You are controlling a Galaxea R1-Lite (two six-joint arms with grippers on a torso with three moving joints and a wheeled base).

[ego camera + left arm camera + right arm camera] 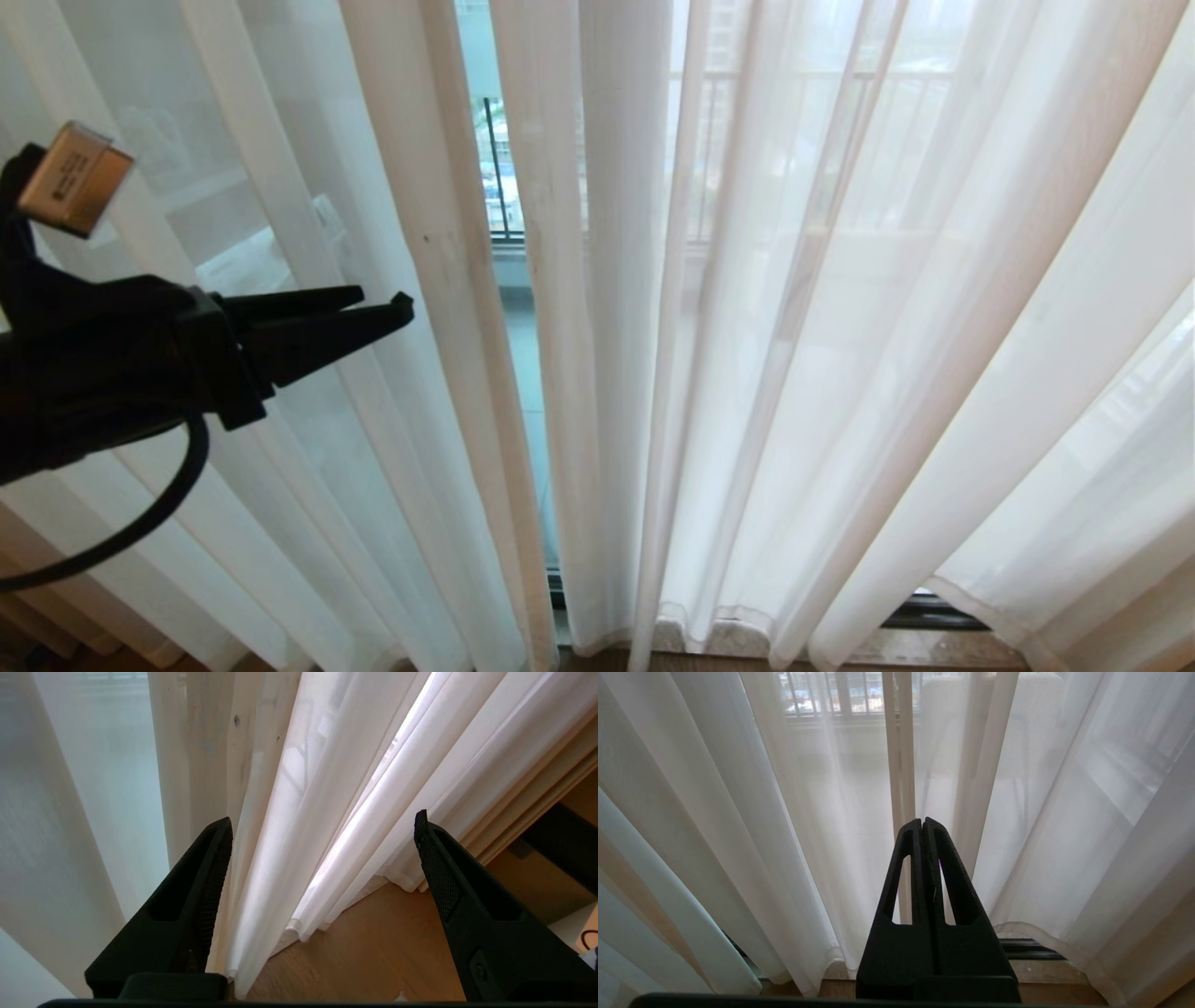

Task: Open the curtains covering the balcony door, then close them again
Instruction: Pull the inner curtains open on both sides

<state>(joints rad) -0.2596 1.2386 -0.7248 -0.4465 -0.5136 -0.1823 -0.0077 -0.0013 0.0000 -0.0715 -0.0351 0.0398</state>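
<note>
Sheer white curtains [840, 327] hang in pleats across the whole head view, with a narrow gap [509, 308] between two panels. Through that gap show the glass of the balcony door and the balcony behind it; the door's black bottom track [929, 611] peeks out under the hems. My left gripper [385, 301] reaches in from the left, level, just left of the gap's left panel edge. In its wrist view the left gripper [322, 821] is open wide, with curtain folds [299, 826] ahead of the fingertips and nothing pinched. My right gripper [922, 821] is shut and empty, facing curtains [808, 826].
A black railing bar [490, 168] stands outside, beyond the gap. Wooden floor [373, 952] lies under the hems. Thicker beige drapes [542, 793] and a dark piece of furniture [560, 844] are at the right end. A stone sill [709, 637] runs along the door.
</note>
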